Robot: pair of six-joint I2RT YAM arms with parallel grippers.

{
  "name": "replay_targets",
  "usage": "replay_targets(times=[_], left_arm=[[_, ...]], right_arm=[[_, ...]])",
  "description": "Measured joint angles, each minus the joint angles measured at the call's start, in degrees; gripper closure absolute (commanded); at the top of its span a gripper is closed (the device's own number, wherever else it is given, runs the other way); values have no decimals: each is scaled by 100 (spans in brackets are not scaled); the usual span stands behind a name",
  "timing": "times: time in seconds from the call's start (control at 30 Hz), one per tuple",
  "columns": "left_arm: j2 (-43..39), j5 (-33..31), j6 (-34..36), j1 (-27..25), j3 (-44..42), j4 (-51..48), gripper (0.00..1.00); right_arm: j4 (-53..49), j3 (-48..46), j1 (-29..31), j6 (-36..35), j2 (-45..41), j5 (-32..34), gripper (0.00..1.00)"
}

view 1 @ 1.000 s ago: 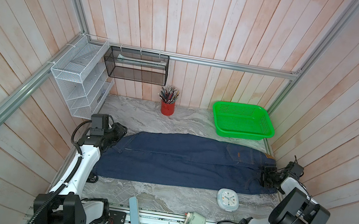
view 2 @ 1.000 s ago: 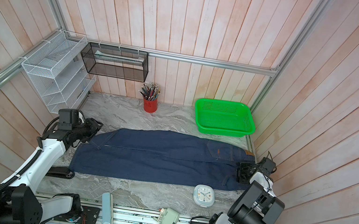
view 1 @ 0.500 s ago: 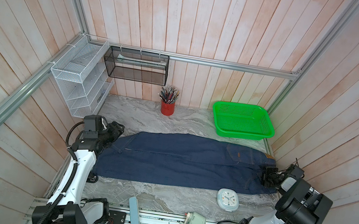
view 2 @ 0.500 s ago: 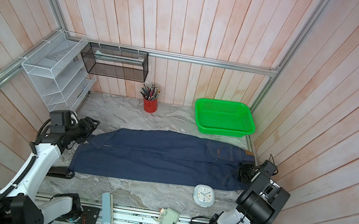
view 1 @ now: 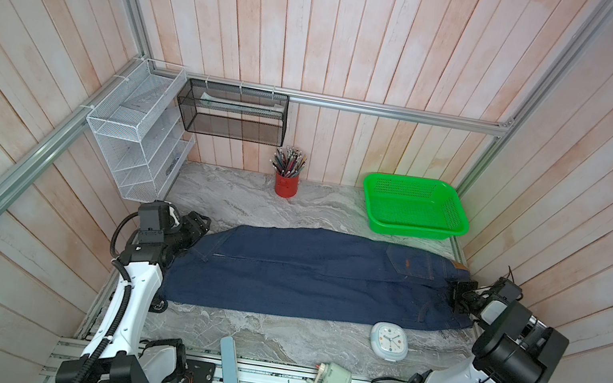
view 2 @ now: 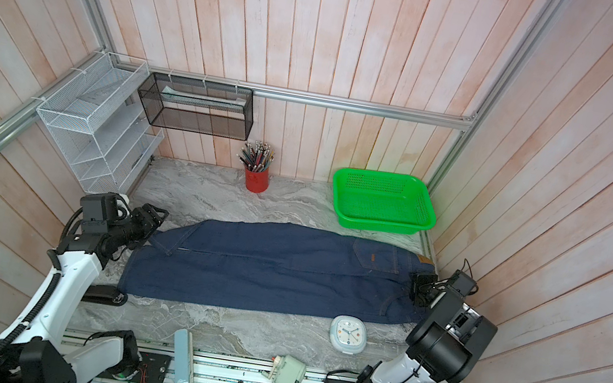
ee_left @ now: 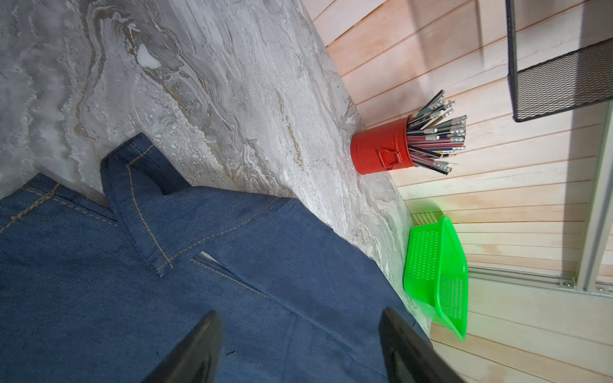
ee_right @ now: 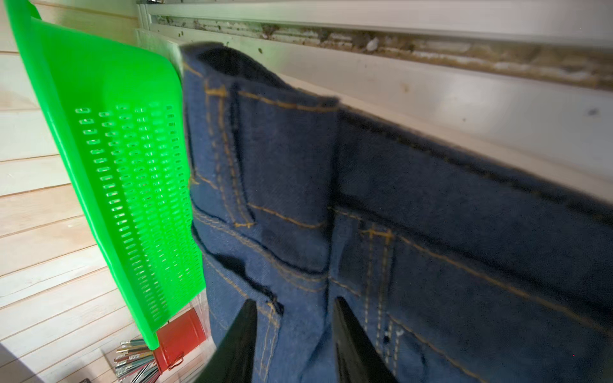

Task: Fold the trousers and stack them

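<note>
The trousers (view 1: 316,274) (view 2: 275,267) are dark blue jeans lying flat along the marble table, leg hems to the left and waistband to the right. My left gripper (view 1: 199,230) (view 2: 157,218) hovers at the hem end. In the left wrist view it (ee_left: 300,313) is open, with only flat denim (ee_left: 232,298) below the wide gap. My right gripper (view 1: 458,296) (view 2: 417,287) sits at the waistband. In the right wrist view its jaws (ee_right: 294,300) stand half closed astride a creased ridge of denim (ee_right: 298,199). Whether they pinch it is unclear.
A green basket (view 1: 416,231) stands at the back right and a red pencil cup (view 1: 285,189) at the back middle. A white clock (view 1: 388,340) lies just in front of the jeans. White wire racks (view 1: 135,147) hang at the left wall and a black mesh shelf (view 1: 231,116) at the back wall.
The left gripper has opened wider and drawn back slightly left of the hems. The right gripper's jaws have narrowed at the waistband. The jeans lie as before.
</note>
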Motion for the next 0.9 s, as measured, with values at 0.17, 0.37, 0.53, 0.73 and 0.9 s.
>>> replay_targets(times=[0.17,0.37,0.53,0.73,0.9], left_arm=[[22,59,33,57,-72,107,23],[129,157,81,155,-72,251,22],[179,201,142,210,-153,363,22],[251,245,146,214,-254,385,22],[251,254,162,214,-254,393,22]], right_arm=[[-70,103,90,-9,-133,70,55],[-81,118,118,20,-98,205,54],[-96,136,151,17,-11,343,54],[-92,157,164,39,216,498,53],[-31,278,219,116,385,562,56]])
